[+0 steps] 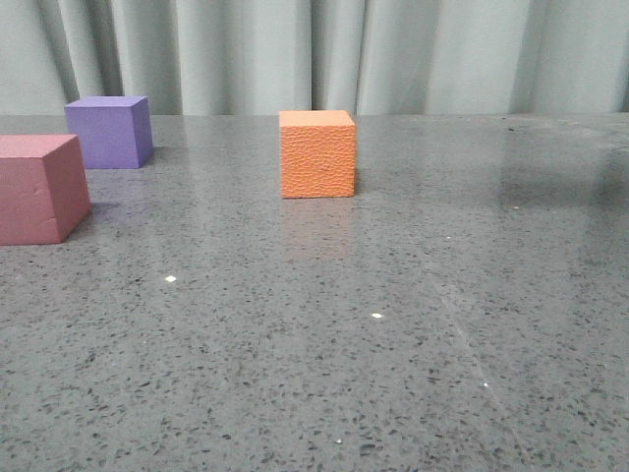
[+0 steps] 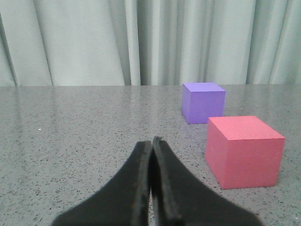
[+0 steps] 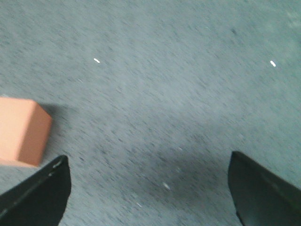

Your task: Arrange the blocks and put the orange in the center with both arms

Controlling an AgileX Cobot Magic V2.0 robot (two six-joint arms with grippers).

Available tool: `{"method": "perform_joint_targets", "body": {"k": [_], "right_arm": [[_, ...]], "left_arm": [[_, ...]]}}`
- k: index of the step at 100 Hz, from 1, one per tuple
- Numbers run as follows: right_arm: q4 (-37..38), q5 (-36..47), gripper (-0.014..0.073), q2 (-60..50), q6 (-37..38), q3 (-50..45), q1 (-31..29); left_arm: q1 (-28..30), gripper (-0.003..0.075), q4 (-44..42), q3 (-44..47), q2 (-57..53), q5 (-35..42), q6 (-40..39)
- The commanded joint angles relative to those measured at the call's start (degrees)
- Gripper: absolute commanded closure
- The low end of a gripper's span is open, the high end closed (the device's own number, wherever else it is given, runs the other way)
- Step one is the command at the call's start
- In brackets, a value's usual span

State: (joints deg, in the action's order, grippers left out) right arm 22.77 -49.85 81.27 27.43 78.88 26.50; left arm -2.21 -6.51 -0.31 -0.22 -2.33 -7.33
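Sitting on a grey speckled stone-look table [image 1: 413,374], polished enough to throw a faint reflection under the orange cube [image 1: 316,153]; a few white flecks scattered across the near surface. Backed all along the far edge by a pale grey-green pleated curtain [image 1: 393,54]. Orange cube near table centre in the front view, pebbled faces, upright, alone. Purple cube [image 1: 109,131] toward 10 o'clock from it, far back by the curtain. Pinkish-red cube [image 1: 39,188] toward 9 o'clock, nearer the camera, partly cut by the frame edge; close to the purple one, partly overlapping it in view, not touching. No arm visible from the front. Left gripper [image 2: 152,155] low over bare table, black fingers [image 2: 136,183] pressed together with nothing between, both left-side cubes ahead of it and off to one side. Right gripper [image 3: 149,188] tilted down over the table, fingers [image 3: 263,193] spread wide apart, empty; picture smeared and blurred, orange cube at the frame edge just beyond one fingertip, contact not discernible.
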Motion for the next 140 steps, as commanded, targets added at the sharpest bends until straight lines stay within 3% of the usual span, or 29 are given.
{"method": "perform_joint_targets", "body": {"k": [1, 30, 62, 76, 94, 98, 140], "right_arm": [[2.3, 4.0, -0.0071, -6.5, -0.8, -4.5, -2.3], [2.3, 4.4, -0.0071, -21.3, -0.8, -22.2, -8.5], [2.4, 2.3, -0.0055, -37.3, -0.8, -34.9, -9.0], [2.9, -0.8, 0.0111, -43.8, -0.8, -38.1, -9.0], [2.9, -2.1, 0.0595, -49.2, -0.8, -39.4, -9.0], [2.9, -2.1, 0.0666, -49.8, -0.8, -39.4, -9.0], [2.9, -2.1, 0.0661, -50.3, -0.8, -39.4, -9.0]], "left_arm": [[0.0, 0.0739, 0.1, 3.2, -1.9, 4.6, -0.3], [0.0, 0.0739, 0.1, 3.2, -1.9, 4.6, -0.3], [0.0, 0.0739, 0.1, 3.2, -1.9, 4.6, -0.3], [0.0, 0.0739, 0.1, 3.2, -1.9, 4.6, -0.3], [0.0, 0.0739, 0.1, 3.2, -1.9, 4.6, -0.3], [0.0, 0.0739, 0.1, 3.2, -1.9, 4.6, -0.3], [0.0, 0.0739, 0.1, 3.2, -1.9, 4.6, -0.3]]}}
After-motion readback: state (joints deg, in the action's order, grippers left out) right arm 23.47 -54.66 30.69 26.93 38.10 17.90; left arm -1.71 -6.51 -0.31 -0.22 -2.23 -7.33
